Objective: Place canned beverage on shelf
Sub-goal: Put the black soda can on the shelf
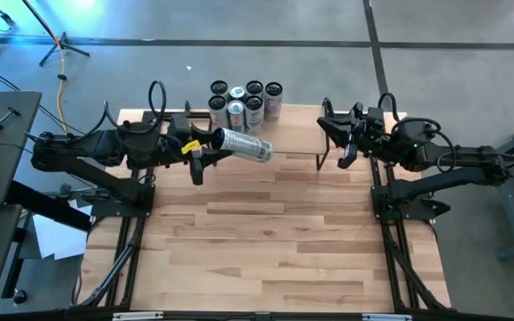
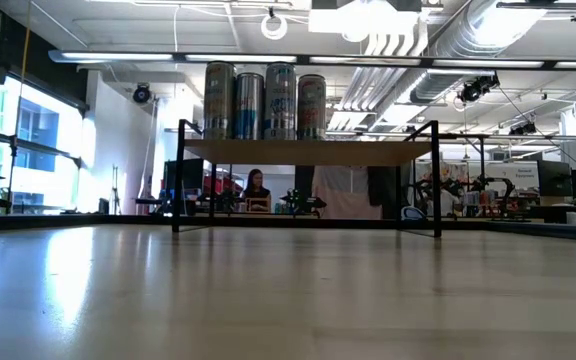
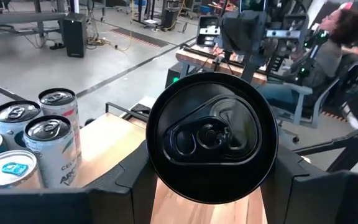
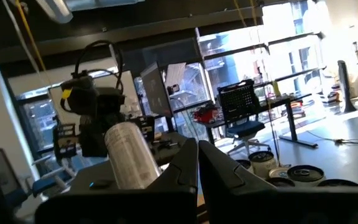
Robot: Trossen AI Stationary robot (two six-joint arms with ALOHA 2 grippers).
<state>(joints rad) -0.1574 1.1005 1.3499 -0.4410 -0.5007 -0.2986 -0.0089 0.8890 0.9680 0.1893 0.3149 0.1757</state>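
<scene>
Currently the left gripper [image 1: 205,153] holds the can [image 1: 242,145] sideways in the air, jaws part closed around its lid end. Can's long axis runs roughly left to right, slanting a bit toward the near side, base end pointing right, away from the wrist. In the left wrist view the can [image 3: 211,138] fills the gap between both fingers [image 3: 126,180], lid facing the camera, so it sits squarely inside the jaws, not beside them.

It hangs over the shelf [image 1: 293,162], which lies along the far edge of the table [image 1: 266,241]. Far left end of the shelf already carries a cluster of standing cans [image 1: 245,100]; the held can is just near and slightly right of that cluster, apart from it. Bare shelf board lies to its right.

Key relation, as a judgement: the can is horizontal, the stock stands upright, so the wrist likely has to turn it base-down over bare board, clear of the cluster.

Right gripper [image 1: 335,141] waits at the shelf's right end, jaws fully closed, empty. Left arm is the nearer one.
</scene>
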